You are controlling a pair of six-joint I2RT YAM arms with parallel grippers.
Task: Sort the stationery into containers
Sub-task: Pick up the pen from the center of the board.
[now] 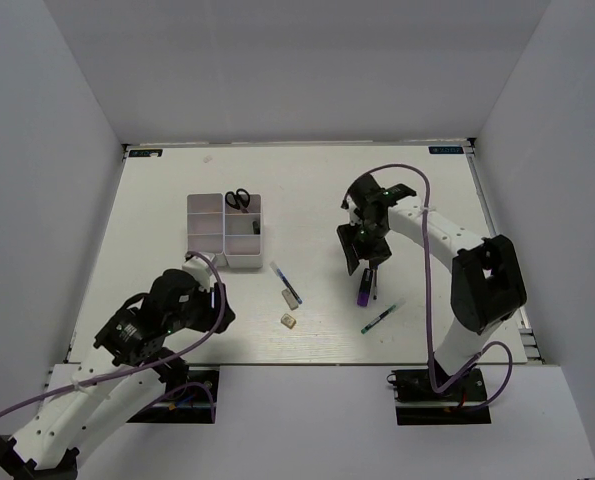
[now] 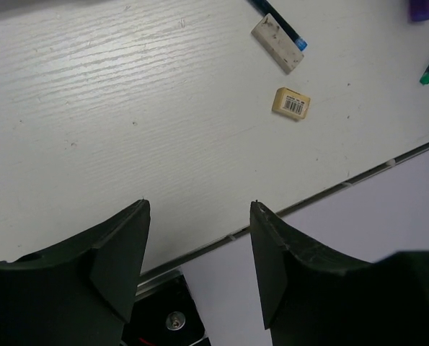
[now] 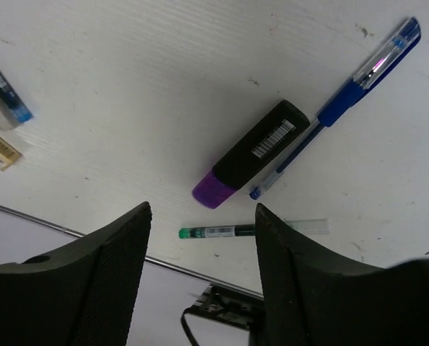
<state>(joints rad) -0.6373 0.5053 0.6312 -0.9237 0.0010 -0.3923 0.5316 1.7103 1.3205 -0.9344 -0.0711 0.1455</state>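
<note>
Open and holding nothing — both the left gripper (image 2: 199, 207) and the right gripper (image 3: 202, 209), the latter near the purple highlighter (image 3: 251, 155).

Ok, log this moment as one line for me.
left end effector: open, empty | right end effector: open, near purple highlighter | scissors: in tray | erasers: on table

A passage is left on the table (image 1: 317, 180) between the organiser tray (image 1: 190, 225), far left, and the purple highlighter (image 1: 363, 293), right; it is narrowed by two erasers (image 1: 291, 298) and a blue pen (image 1: 278, 270).
</note>
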